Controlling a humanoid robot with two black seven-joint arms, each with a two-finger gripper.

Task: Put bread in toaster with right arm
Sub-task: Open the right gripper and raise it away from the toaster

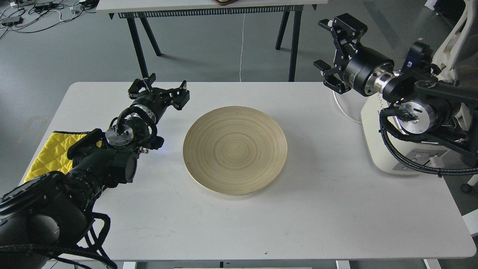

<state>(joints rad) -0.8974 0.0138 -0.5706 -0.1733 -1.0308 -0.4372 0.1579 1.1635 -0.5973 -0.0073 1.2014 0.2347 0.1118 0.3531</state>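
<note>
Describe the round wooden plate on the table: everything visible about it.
The wooden plate is round, shallow and pale tan, with fine concentric rings that look like turned bamboo or wood. It lies flat near the middle of the white table, casting a soft shadow along its near right edge. Nothing lies on it; no bread is on it. Neither arm touches it; the left tool hovers off to its left.

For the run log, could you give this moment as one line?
right gripper: open, empty, raised | left gripper: open | plate: bare | bread: unseen | toaster: mostly hidden
</note>
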